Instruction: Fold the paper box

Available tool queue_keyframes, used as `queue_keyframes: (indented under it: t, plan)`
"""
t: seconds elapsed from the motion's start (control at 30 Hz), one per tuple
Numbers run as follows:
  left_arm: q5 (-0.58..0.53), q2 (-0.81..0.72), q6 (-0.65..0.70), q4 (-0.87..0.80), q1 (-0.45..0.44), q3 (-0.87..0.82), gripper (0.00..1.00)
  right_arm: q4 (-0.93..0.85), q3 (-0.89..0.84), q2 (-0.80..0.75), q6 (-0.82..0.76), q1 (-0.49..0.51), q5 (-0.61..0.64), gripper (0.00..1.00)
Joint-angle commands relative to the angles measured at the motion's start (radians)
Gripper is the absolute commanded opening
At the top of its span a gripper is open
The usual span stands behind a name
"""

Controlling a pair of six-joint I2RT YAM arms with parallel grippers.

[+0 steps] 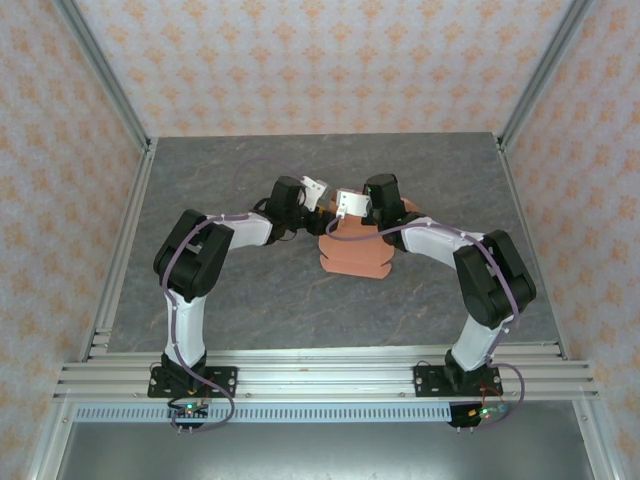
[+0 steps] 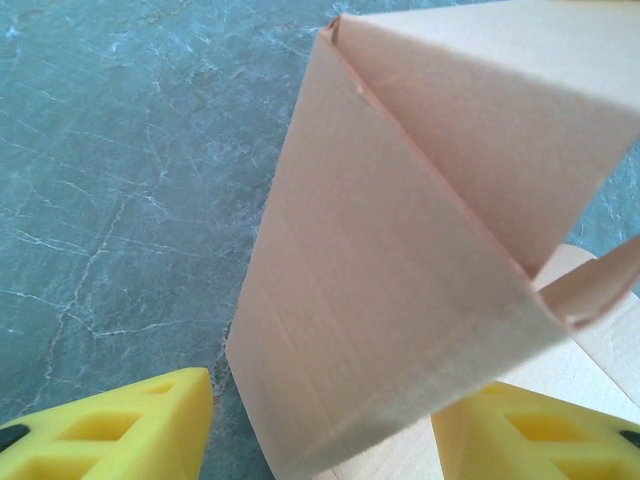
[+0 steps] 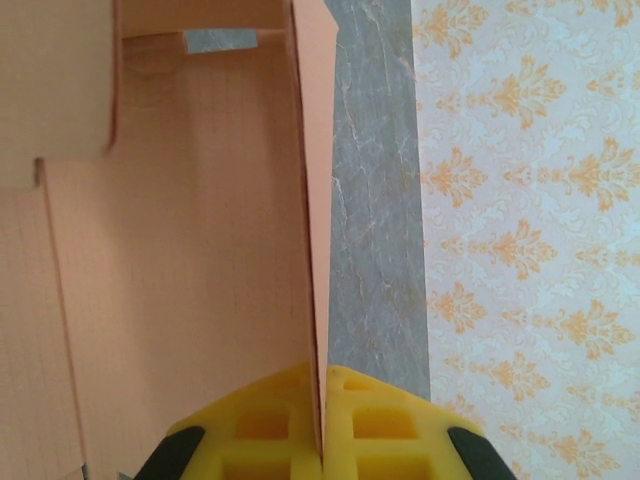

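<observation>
The salmon-orange paper box (image 1: pixel 355 255) lies partly folded at the middle of the table, between the two arms. My right gripper (image 1: pixel 348 203) is at its far edge. In the right wrist view the right gripper (image 3: pixel 322 375) is shut on a thin upright wall of the paper box (image 3: pixel 315 200), with the flat inner panels to its left. My left gripper (image 1: pixel 318 190) comes in from the far left side. In the left wrist view a raised, creased panel of the paper box (image 2: pixel 400 250) stands between the yellow fingers of the left gripper (image 2: pixel 320 420), which is open; table shows between the left finger and the card.
The grey marbled table (image 1: pixel 200 180) is bounded by aluminium posts (image 1: pixel 120 110) and patterned walls on three sides. A slotted rail (image 1: pixel 320 375) carrying both arm bases runs along the near edge.
</observation>
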Motion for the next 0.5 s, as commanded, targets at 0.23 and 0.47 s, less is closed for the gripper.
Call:
queue_keyframes:
  t: [0.23, 0.47]
  plan:
    - [-0.064, -0.032, 0.008, 0.082, 0.002, -0.003, 0.61, 0.04, 0.008, 0.056, -0.018, 0.074, 0.16, 0.0]
    - [-0.046, -0.01, 0.007, 0.053, 0.006, 0.032, 0.59, 0.045, 0.004, 0.086, -0.018, 0.081, 0.153, 0.0]
